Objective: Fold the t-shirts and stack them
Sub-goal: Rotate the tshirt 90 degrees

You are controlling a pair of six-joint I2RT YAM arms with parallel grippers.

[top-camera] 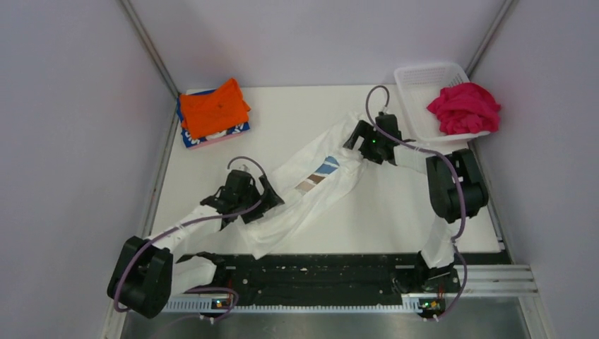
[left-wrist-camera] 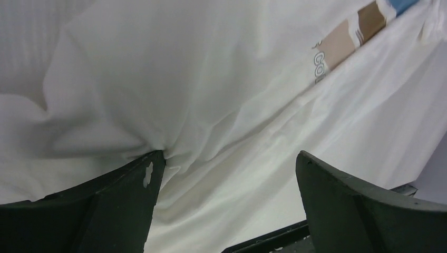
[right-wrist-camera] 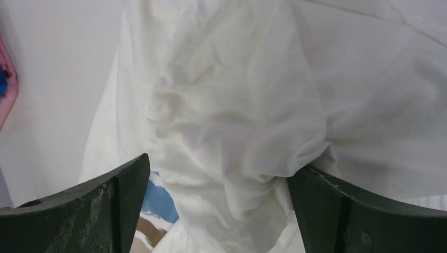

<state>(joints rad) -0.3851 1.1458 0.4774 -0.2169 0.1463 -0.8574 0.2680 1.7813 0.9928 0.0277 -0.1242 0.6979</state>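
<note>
A white t-shirt (top-camera: 311, 180) with a blue and brown print lies in a crumpled diagonal band across the middle of the table. My left gripper (top-camera: 272, 199) is over its near-left end. In the left wrist view the left gripper (left-wrist-camera: 229, 161) is wide open over the white cloth (left-wrist-camera: 200, 95), with its left fingertip (left-wrist-camera: 154, 163) touching a fold. My right gripper (top-camera: 355, 143) is at the shirt's far-right end. The right wrist view shows the right gripper (right-wrist-camera: 219, 166) open with bunched white cloth (right-wrist-camera: 232, 121) between the jaws. An orange t-shirt (top-camera: 212, 108) lies folded on a blue-patterned one (top-camera: 192, 138). A magenta t-shirt (top-camera: 463, 107) sits crumpled.
The magenta shirt lies in a white mesh basket (top-camera: 417, 85) at the back right corner. The folded stack is at the back left corner. A black rail (top-camera: 318, 272) runs along the near edge between the arm bases. Grey walls close in both sides.
</note>
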